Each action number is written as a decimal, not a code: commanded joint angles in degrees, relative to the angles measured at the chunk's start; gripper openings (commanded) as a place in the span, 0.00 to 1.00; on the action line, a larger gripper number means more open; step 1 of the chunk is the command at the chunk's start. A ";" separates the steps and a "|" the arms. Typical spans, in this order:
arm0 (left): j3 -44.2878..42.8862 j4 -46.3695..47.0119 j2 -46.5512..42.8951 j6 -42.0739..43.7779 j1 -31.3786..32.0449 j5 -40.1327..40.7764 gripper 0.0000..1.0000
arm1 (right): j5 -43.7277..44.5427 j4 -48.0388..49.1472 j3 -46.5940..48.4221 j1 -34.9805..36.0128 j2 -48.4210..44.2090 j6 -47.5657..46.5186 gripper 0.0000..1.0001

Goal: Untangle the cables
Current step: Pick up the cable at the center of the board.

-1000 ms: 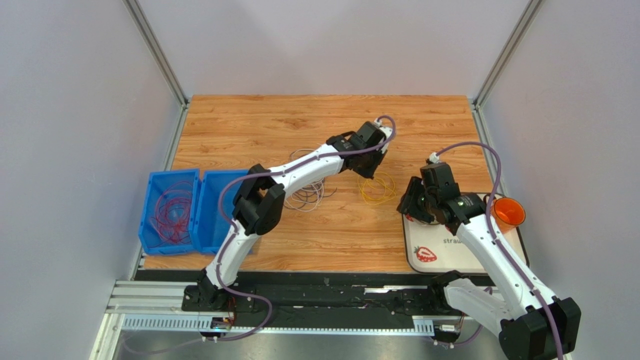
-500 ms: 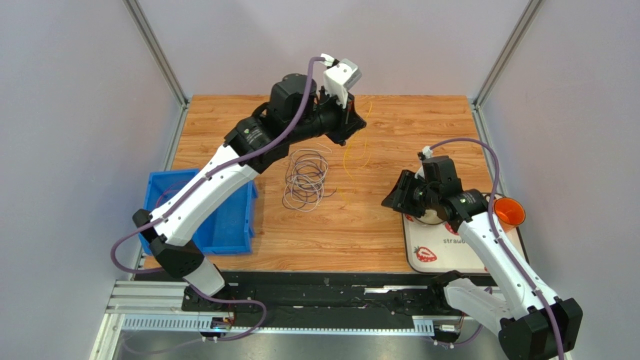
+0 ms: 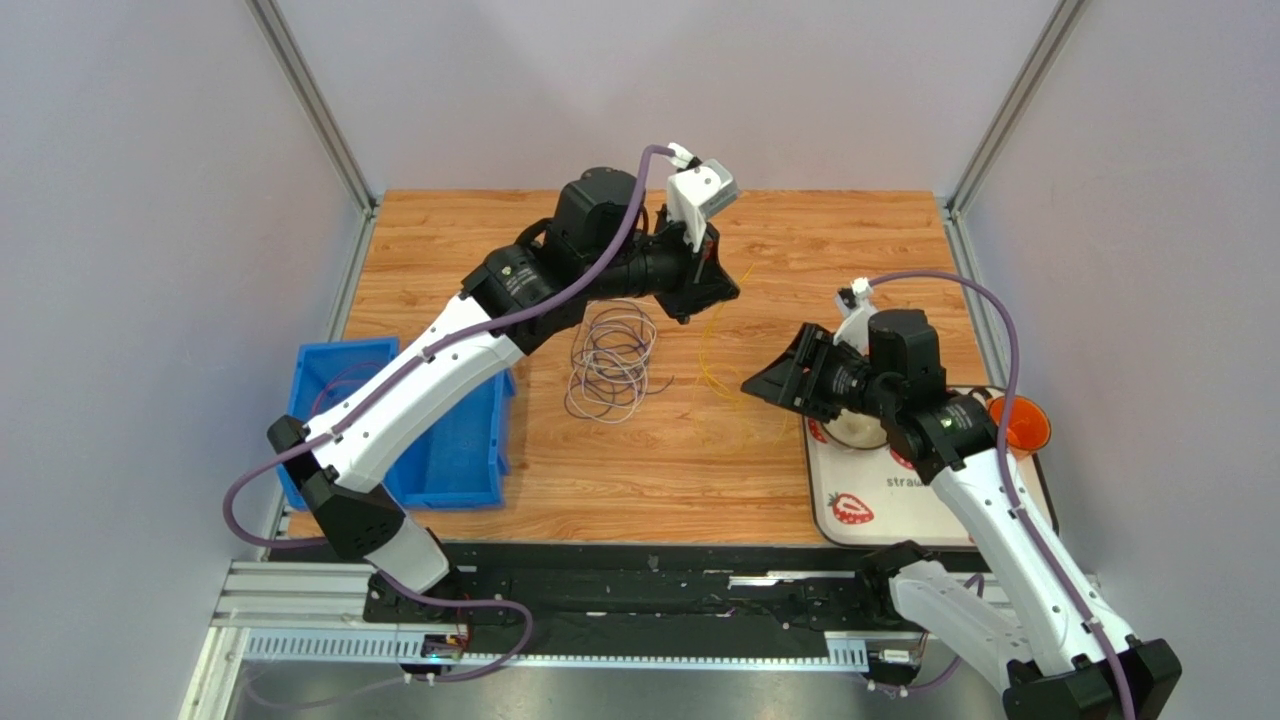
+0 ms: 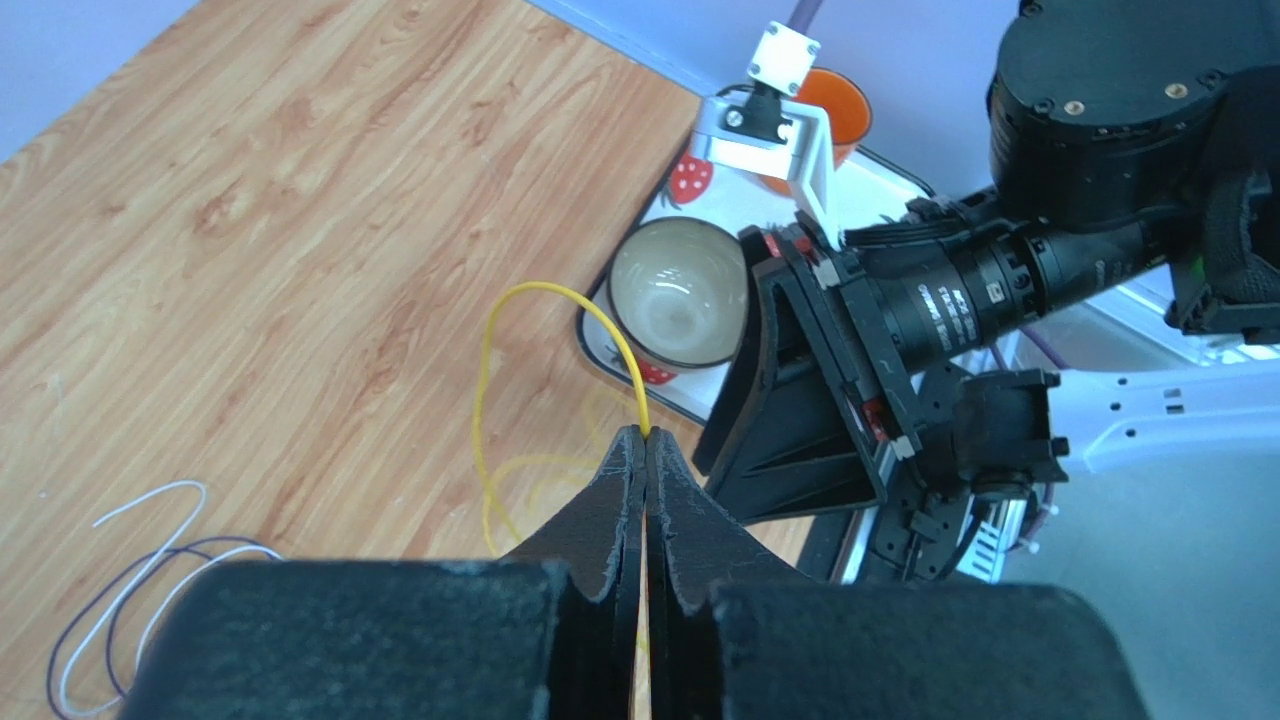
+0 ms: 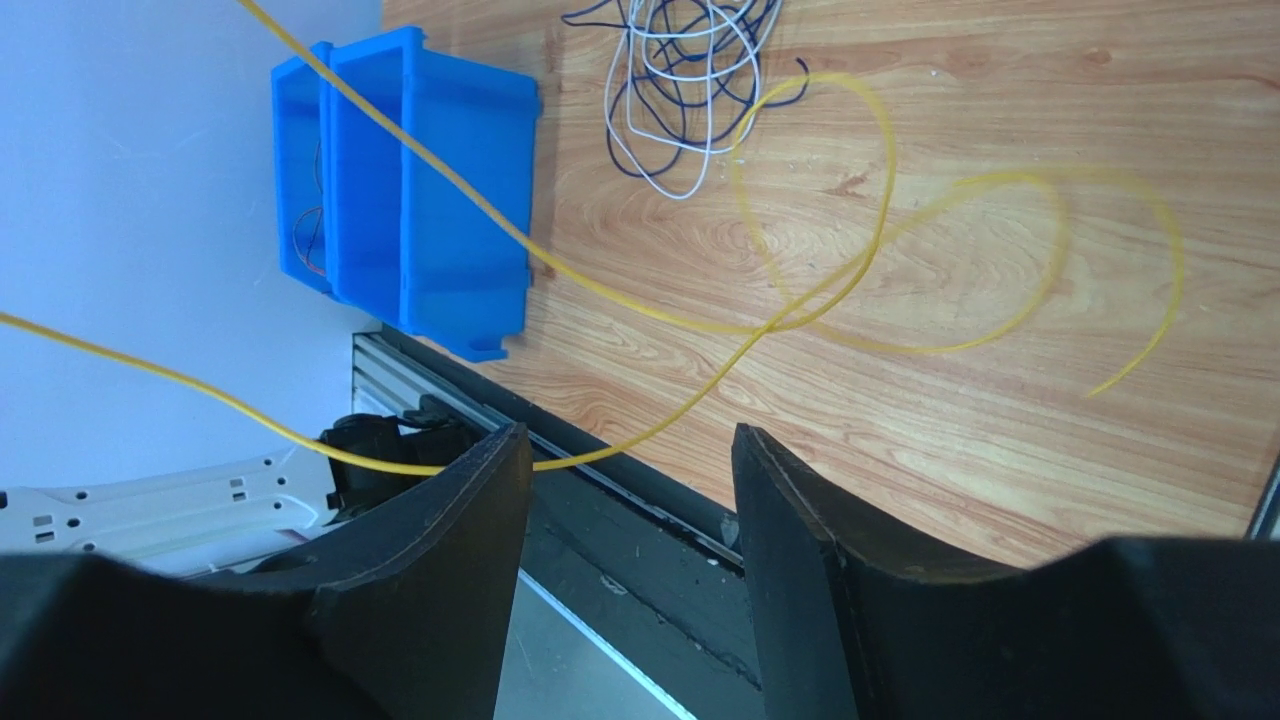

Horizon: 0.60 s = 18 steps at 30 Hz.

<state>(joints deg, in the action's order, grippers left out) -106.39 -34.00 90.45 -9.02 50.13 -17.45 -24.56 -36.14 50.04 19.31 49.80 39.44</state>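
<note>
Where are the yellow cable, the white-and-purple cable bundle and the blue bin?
yellow cable [image 4: 549,285], left wrist view, top of its arc.
white-and-purple cable bundle [image 3: 610,357], top external view, middle of the loops.
blue bin [image 5: 436,210], right wrist view, side wall.

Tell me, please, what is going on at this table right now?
The two arms are working on untangling cables. The left gripper is shut on a yellow cable and holds it raised above the wooden table, with the rest hanging down in loose loops onto the wood. The right gripper is open, pointed towards those loops, and grips nothing. A bundle of white and dark cables lies apart on the table.
</note>
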 commanded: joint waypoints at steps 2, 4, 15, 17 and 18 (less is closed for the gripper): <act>1.53 3.32 -4.58 -0.47 0.23 -4.69 0.00 | -1.55 3.88 0.15 0.29 0.21 2.13 0.56; 2.15 4.02 -4.94 -0.83 0.23 -6.01 0.00 | -1.37 4.58 -0.12 0.55 0.82 2.39 0.56; 3.03 6.75 -7.22 -2.67 0.23 -10.41 0.00 | 0.21 7.13 1.20 2.13 5.39 3.10 0.56; 2.86 7.19 -7.83 -3.02 0.23 -11.02 0.00 | 0.56 7.75 0.94 2.48 6.09 3.36 0.56; 2.68 7.37 -8.10 -3.11 0.23 -11.37 0.00 | 0.56 8.19 0.76 2.92 6.79 3.71 0.56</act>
<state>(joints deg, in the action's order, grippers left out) -103.11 -30.15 85.62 -10.83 50.17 -26.04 -24.64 -31.79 49.78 21.15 55.33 42.17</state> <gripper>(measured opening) 0.007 0.560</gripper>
